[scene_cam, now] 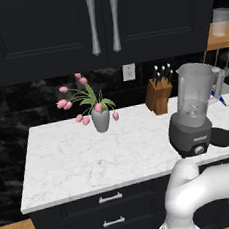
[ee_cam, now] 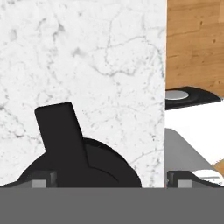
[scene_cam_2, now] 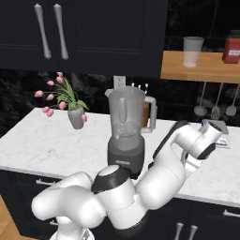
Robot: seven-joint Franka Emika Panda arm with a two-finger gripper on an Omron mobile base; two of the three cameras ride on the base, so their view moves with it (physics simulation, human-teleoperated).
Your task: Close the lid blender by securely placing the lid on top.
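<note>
Hand view shows the gripper (ee_cam: 111, 178) over the white marble counter (ee_cam: 87, 65), its two small dark tips set wide apart at the bottom edge with nothing between them, so the jaws are spread and empty. Just inside the left tip lies the lid (ee_cam: 81, 164), a round, flat, matte black disc with a flat tab sticking out past its rim. It rests on the stone near the counter's edge, and the tips are still well above it.

From the left base view, the lid (scene_cam: 224, 137) sits on the counter just beside the blender (scene_cam: 192, 110), on the side away from the vase. The blender has a rounded dark grey base with a front knob, and a tall, tapered, translucent grey jar with a side handle. The jar's mouth is open in the right base view (scene_cam_2: 125, 126), so the task is still at its first stage. My judgement is that gripping the lid, lifting it, carrying it over the rim and seating it all remain.

Farther out stand a wooden knife block (scene_cam: 159, 95), a smooth grey vase of pink tulips (scene_cam: 99, 117) and glossy black cabinets (scene_cam: 101, 22).
</note>
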